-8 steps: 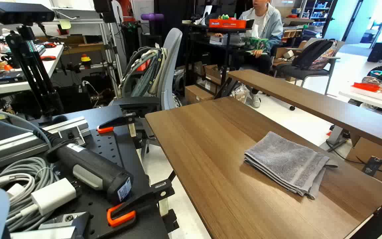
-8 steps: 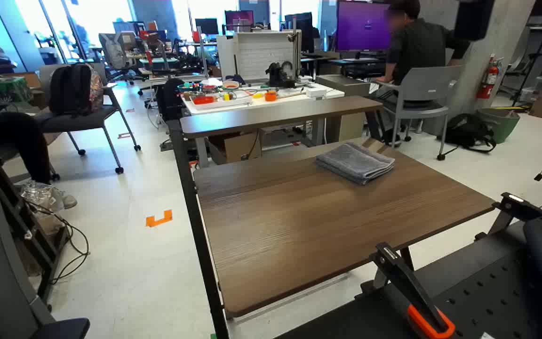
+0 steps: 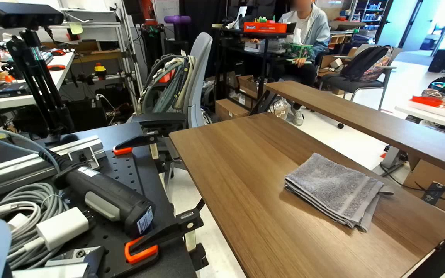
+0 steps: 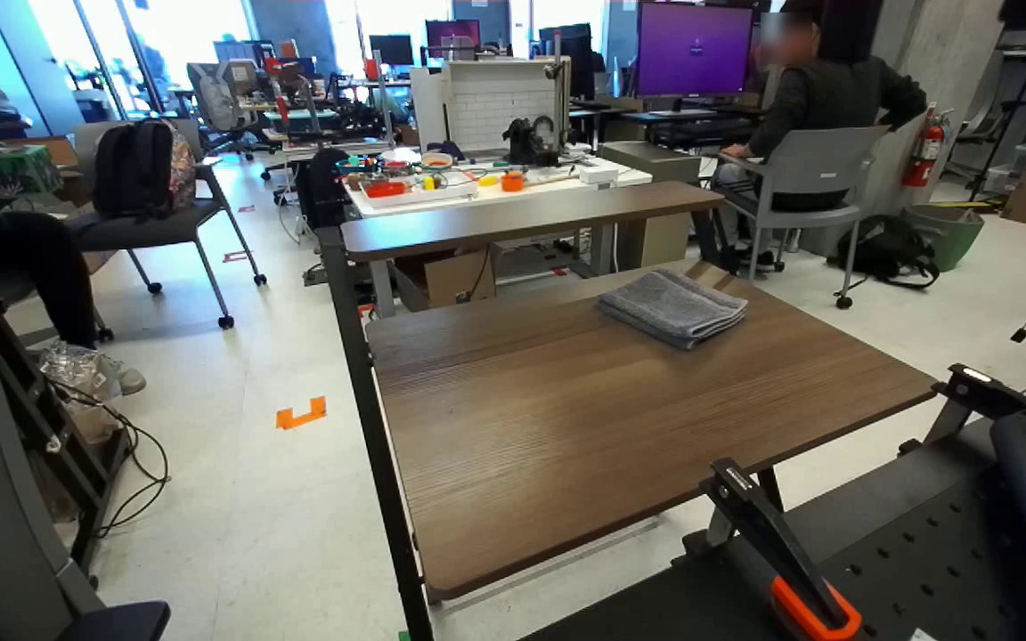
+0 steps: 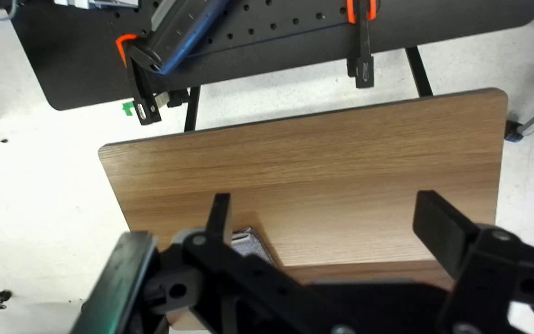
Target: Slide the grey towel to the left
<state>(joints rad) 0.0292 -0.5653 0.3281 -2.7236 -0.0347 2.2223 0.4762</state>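
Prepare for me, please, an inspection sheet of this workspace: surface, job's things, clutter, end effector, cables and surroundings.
Surface: brown wood-grain table; raised shelf behind it in both exterior views.
Job's things: grey towel, folded, lying on the table.
Clutter: black cylindrical device and white adapter on the black bench.
End effector: open, holding nothing.
Cables: coiled cables, same bench.
Surroundings: person in light jacket and person in dark clothes, both seated.

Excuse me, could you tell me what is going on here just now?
A robot gripper is meant to slide the folded grey towel to the left, but nothing is handling the towel at this moment. It lies on the wood-grain table, towards one end. In the wrist view, the gripper is open, its fingers wide apart with nothing held between them.
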